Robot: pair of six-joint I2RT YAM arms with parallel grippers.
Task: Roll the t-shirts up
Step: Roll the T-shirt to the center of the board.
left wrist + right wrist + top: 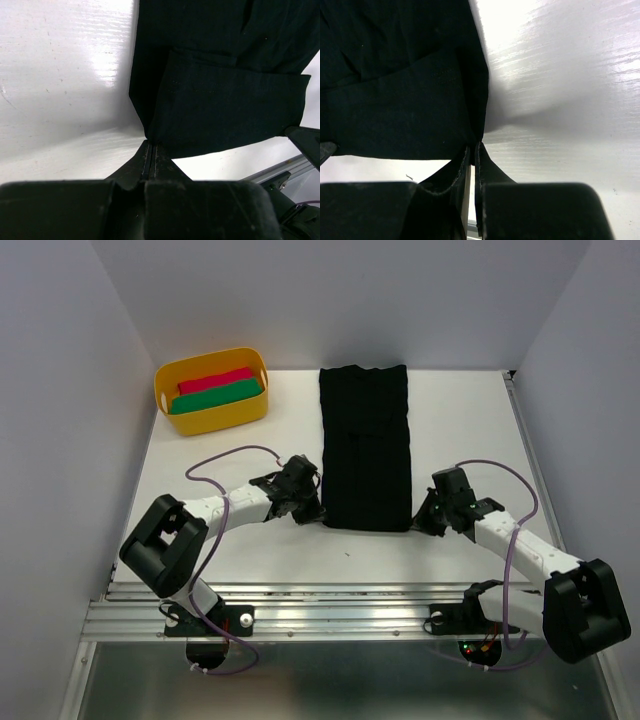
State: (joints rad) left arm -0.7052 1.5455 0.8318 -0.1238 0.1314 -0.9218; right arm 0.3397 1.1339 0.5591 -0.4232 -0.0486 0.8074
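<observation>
A black t-shirt (365,445) lies folded into a long strip down the middle of the white table. My left gripper (316,512) is shut on the strip's near left corner; in the left wrist view (151,142) its jaws pinch the black t-shirt (220,100). My right gripper (420,518) is shut on the near right corner; in the right wrist view (474,146) its jaws pinch the t-shirt (400,90). The near end is lifted a little off the table.
A yellow tub (212,390) stands at the far left and holds a red and a green folded cloth. Grey walls close in the table on three sides. A metal rail (330,605) runs along the near edge.
</observation>
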